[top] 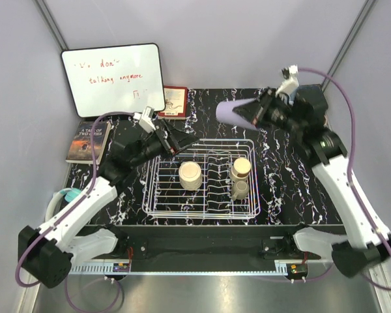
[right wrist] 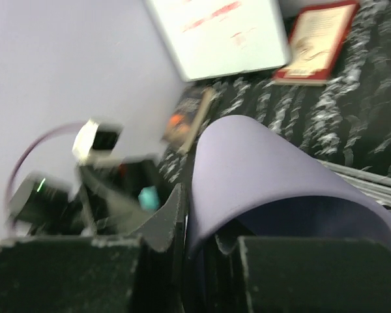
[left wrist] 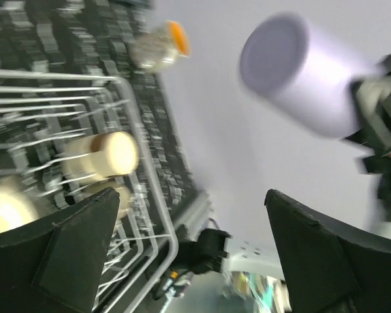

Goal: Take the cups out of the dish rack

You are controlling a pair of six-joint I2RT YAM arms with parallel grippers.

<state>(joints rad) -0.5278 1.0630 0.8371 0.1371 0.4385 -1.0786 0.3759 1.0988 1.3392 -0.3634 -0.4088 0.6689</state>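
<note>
**Lavender cup held clear of rack**

The lavender cup is clamped by its rim in the right gripper, beyond the rack. Three cups are seen racked beside the left gripper, which is spread wide and empty.

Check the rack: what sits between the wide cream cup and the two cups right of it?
Only bare dish rack prongs, no cup, between cream cup and tan cups; top view shows it.

Marbled table bears dish rack, red book, dark book.
</note>
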